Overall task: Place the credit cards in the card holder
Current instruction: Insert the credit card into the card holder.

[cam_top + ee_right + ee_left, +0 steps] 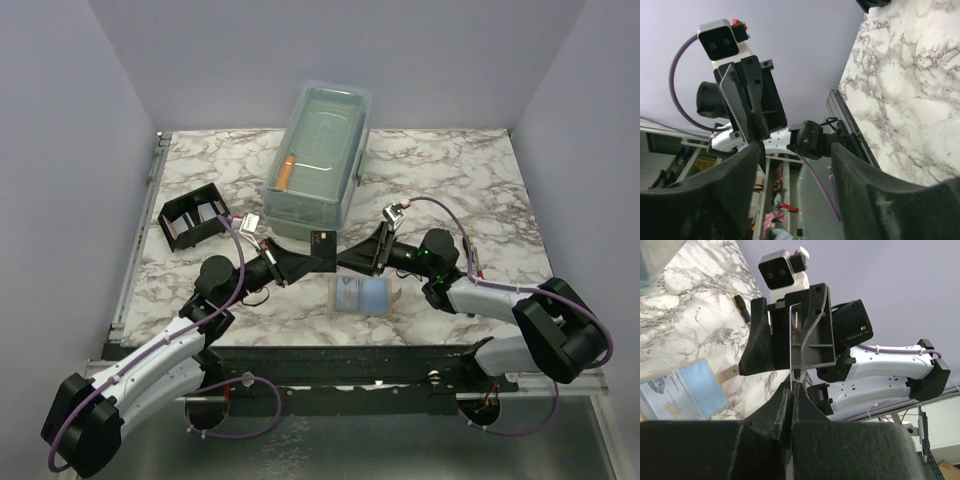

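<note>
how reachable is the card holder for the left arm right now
Probably yes: the card holder lies open near the middle, bare table between. But the left gripper is shut on the dark grey card, which stands between the open fingers of the right gripper and must slip clear first.

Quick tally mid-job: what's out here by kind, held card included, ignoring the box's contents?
Credit cards: 1 (dark grey card in the left hand)
Card holder: 1
Clear lidded box: 1
Open black box: 1
Small black-and-yellow stick: 1
Total: 5
</note>
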Robot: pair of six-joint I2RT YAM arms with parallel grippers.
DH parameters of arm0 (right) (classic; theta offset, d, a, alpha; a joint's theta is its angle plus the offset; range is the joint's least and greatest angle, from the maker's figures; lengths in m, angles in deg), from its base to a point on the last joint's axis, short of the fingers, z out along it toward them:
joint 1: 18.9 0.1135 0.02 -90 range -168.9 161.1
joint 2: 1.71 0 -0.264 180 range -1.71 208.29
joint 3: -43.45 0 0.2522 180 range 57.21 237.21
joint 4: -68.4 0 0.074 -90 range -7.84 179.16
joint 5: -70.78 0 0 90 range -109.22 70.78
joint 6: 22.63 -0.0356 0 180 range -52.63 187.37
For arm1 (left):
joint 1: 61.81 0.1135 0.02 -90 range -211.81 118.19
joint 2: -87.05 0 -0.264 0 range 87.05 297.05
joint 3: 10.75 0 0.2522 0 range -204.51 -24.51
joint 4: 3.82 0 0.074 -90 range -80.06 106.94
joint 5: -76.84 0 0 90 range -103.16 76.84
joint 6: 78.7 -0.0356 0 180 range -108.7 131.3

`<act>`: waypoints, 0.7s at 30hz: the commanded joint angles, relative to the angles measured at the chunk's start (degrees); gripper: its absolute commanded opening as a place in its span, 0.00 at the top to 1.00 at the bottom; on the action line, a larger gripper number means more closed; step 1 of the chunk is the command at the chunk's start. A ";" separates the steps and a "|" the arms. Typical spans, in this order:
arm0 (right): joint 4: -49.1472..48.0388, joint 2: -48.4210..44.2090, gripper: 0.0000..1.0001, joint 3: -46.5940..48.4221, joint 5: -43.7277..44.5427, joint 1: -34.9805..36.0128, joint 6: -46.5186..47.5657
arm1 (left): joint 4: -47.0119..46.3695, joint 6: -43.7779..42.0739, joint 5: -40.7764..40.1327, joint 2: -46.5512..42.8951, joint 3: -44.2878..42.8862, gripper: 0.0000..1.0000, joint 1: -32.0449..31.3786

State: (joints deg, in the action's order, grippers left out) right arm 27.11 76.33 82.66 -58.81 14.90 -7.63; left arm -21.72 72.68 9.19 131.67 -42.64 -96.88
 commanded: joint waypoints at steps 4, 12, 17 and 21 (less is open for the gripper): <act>-10.51 -2.01 0.22 -3.82 1.69 0.30 -1.30 | -0.95 1.85 -3.44 -1.48 1.26 1.00 -0.17; -12.37 1.42 0.30 -1.28 -1.20 0.30 -1.65 | -2.09 3.10 -0.38 0.40 1.34 1.00 -0.24; -17.36 7.00 0.55 1.44 -2.72 0.38 -4.11 | -5.18 4.54 1.55 2.85 2.02 1.00 -0.26; -21.13 9.52 0.86 1.80 -2.83 0.38 -5.72 | -5.96 5.04 2.58 3.79 2.22 1.00 -0.31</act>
State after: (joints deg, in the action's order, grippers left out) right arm 12.53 83.85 83.30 -59.86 14.90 -11.74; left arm -24.32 76.77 9.10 134.89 -41.20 -96.93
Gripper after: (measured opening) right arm 0.291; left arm 0.018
